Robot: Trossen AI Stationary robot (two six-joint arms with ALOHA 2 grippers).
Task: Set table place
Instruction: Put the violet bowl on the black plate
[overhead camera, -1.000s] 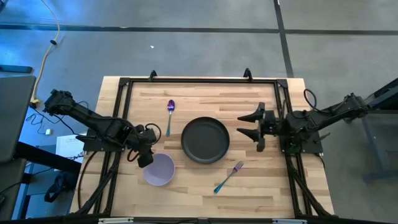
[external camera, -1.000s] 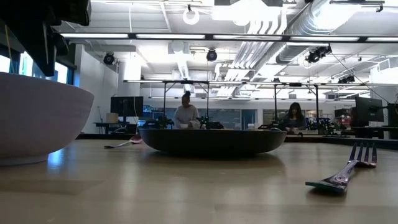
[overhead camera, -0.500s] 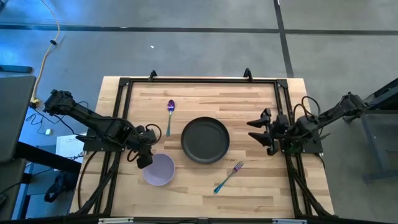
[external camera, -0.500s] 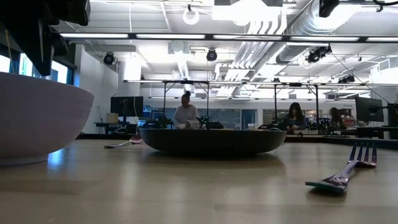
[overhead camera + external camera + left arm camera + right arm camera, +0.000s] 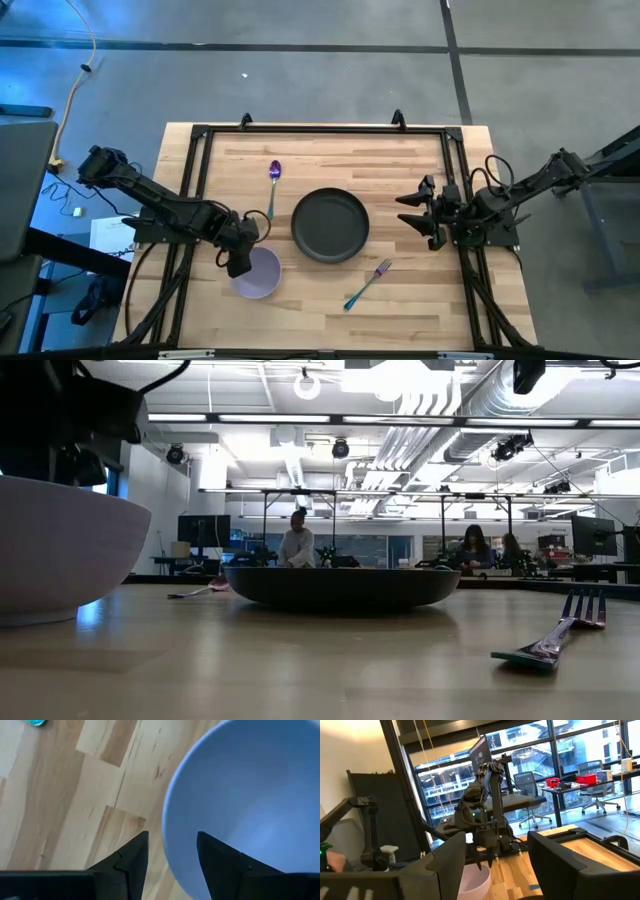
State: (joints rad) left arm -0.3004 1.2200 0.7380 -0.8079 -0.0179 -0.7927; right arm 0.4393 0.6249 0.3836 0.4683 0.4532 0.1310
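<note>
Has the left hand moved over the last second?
Yes. Against the table, the left hand shifted toward the lavender bowl and now sits open over its rim.

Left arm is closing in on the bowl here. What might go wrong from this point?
1. The left end effector is open astride the rim of the bowl; an off-centre close might tip or slide the bowl.
2. The spoon and the plate lie close to the bowl, so carrying it low could knock them.
3. The right end effector waits open near the plate's far side, with the fork nearby; the arms are well apart now, but could crowd each other if it reached toward the bowl.
</note>
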